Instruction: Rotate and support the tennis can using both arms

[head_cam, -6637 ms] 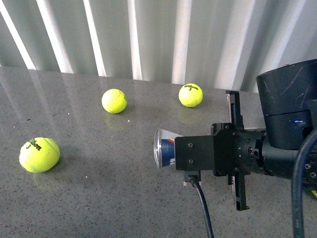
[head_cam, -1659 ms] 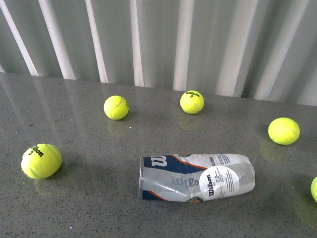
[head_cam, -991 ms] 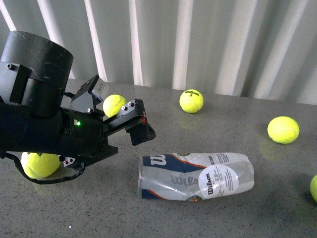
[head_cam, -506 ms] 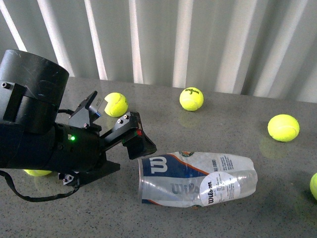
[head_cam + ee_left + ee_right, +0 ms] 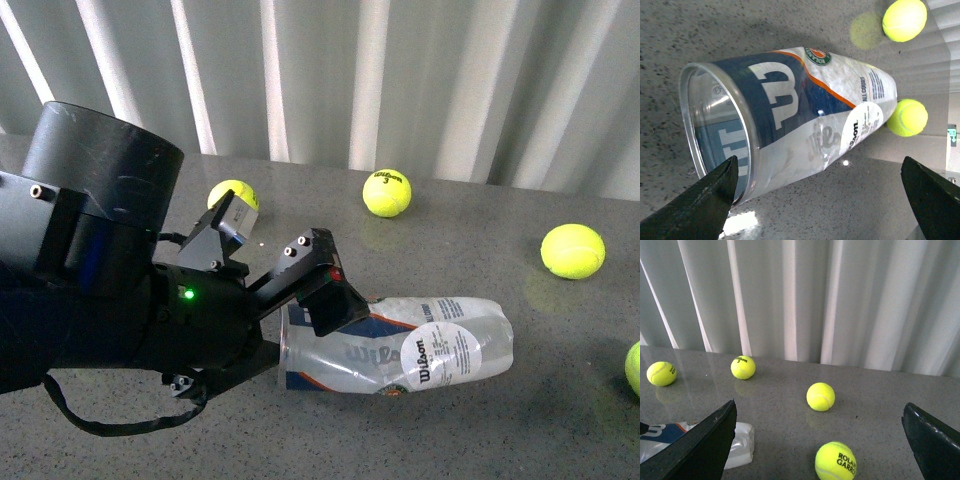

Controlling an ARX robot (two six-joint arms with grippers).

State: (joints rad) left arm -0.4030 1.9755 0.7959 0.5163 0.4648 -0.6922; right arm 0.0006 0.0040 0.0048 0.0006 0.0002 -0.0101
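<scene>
- On the grey table (image 5: pixel 480 250) the tennis can (image 5: pixel 430 345) lay on its side, near the front edge, with its open metal-rimmed mouth turned towards the left arm.
- At that mouth stood the left gripper (image 5: pixel 819 174), its fingers spread wide and holding nothing. One finger was just beside the rim; I could not tell whether it touched.
- I judged that this placing prepared a hold on the rim, so that the can could be turned.
- Away from the can, the right gripper (image 5: pixel 819 410) was also spread wide and empty. It faced loose balls, probably waiting to support the closed end.
- Across the navy band ran a large white "W", and a round white sticker (image 5: pixel 432 360) read "Wilson". The small print was too fine to read.
- One far ball (image 5: pixel 386 192) showed "Wilson 3".
- Another ball (image 5: pixel 836 461), near the right gripper, read "ROLAN GARRO", the rest being hidden by the curve.
</scene>
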